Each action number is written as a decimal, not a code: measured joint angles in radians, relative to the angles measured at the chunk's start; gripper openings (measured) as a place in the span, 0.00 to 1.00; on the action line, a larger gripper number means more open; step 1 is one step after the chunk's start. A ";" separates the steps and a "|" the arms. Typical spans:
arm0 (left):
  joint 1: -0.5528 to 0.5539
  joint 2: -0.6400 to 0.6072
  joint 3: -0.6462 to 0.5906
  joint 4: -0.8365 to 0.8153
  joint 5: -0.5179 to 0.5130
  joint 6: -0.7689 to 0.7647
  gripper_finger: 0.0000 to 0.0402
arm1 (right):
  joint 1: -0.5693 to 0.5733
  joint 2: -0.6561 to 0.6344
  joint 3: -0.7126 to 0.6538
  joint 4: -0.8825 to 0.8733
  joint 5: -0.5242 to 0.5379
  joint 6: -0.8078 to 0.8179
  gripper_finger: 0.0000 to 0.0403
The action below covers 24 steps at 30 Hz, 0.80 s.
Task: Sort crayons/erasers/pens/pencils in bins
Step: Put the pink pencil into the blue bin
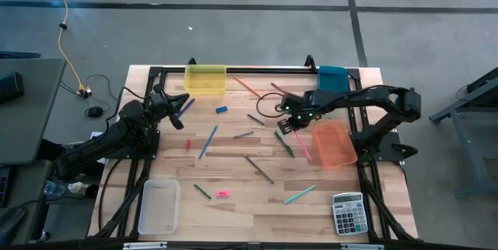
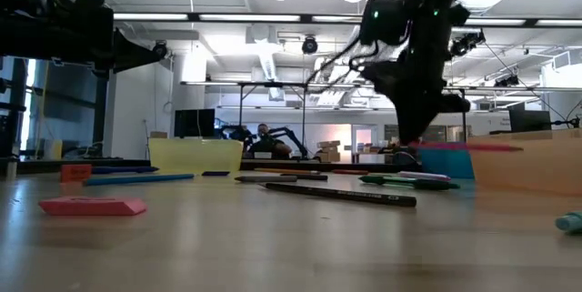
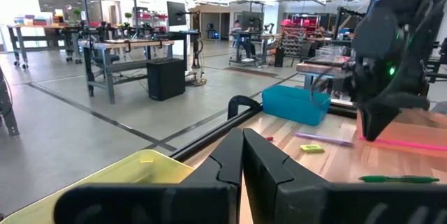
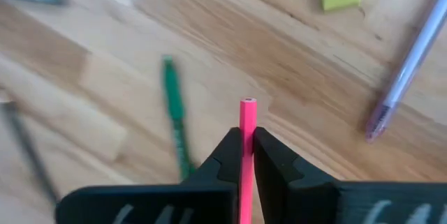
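right arm mid-carry with a pink pencil, drop-off in a bin is next.
right gripper (image 4: 246,147) jaws clamped on the pink pencil (image 4: 247,123), lifted over the bench (image 1: 233,203) middle just beside the orange bin (image 1: 334,142) by the right edge; my guess: swing over a bin, open. left gripper (image 3: 241,161) jaws closed on nothing, near the yellow bin (image 1: 205,79) at the far edge. pink eraser (image 1: 222,194) lies near the front edge, clear bin (image 1: 159,205) front-left.

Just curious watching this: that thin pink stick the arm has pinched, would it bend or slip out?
The pink stick looks straight and rigid, so probably stiff. The right gripper pinches only its narrow sides, so it might pivot. Being round-looking, it would likely roll on the table.
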 joint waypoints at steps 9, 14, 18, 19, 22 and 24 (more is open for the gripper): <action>0.000 0.000 0.000 0.000 0.000 0.000 0.00 | -0.070 -0.211 0.002 0.059 -0.014 -0.061 0.02; 0.000 0.000 0.000 0.000 0.000 0.000 0.00 | -0.177 -0.287 0.003 0.089 0.044 -0.140 0.02; 0.000 0.000 0.000 0.000 0.000 0.000 0.00 | -0.286 -0.307 0.008 0.108 0.108 -0.215 0.02; 0.000 0.000 0.000 0.000 0.000 0.000 0.00 | -0.315 -0.306 0.018 0.096 0.122 -0.236 0.02; 0.000 0.000 0.000 0.000 0.000 0.000 0.00 | -0.392 -0.292 0.076 0.044 0.180 -0.300 0.02; 0.000 0.000 0.000 0.000 0.000 0.000 0.00 | -0.439 -0.275 0.131 -0.001 0.220 -0.348 0.02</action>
